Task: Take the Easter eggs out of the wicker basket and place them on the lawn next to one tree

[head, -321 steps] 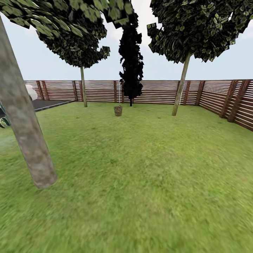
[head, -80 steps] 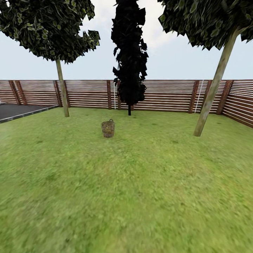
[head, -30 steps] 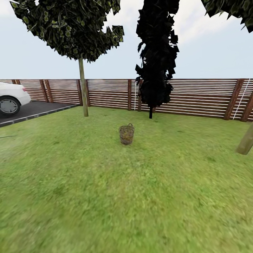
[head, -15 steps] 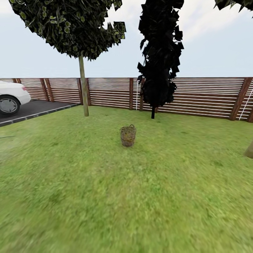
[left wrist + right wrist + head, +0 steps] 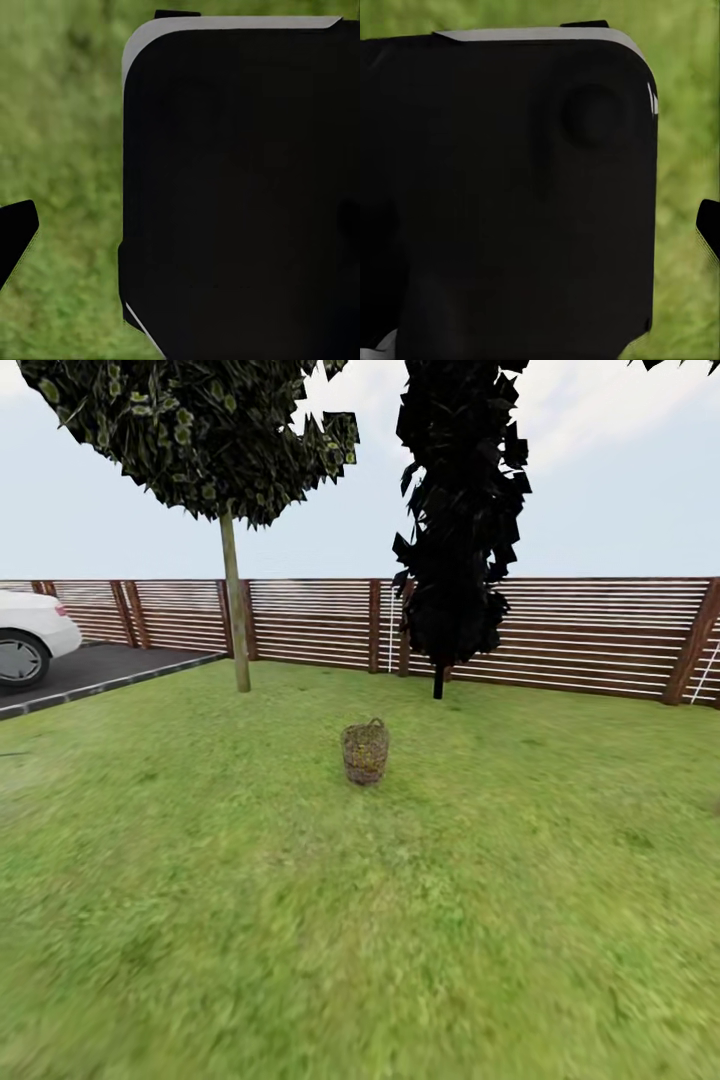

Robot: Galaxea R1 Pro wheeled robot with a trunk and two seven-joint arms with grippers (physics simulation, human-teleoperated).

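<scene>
Both wrist cameras are looking past black robot housing onto blurred grass, so I cannot tell how either gripper's fingers are set. Farther out, the wicker basket point(image 5: 365, 751) is standing upright on the lawn point(image 5: 360, 920); beyond it, the tree point(image 5: 236, 610) and a black columnar tree point(image 5: 455, 520) are rising before the slatted fence point(image 5: 560, 630).

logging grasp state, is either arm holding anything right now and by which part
Cannot be told: both wrist views are mostly blocked by a dark body over grass. The wicker basket stands untouched far ahead on the lawn.

one wicker basket point(image 5: 365, 751), one pale-trunked tree point(image 5: 235, 610), one black columnar tree point(image 5: 455, 520), one white car point(image 5: 28, 645)
</scene>
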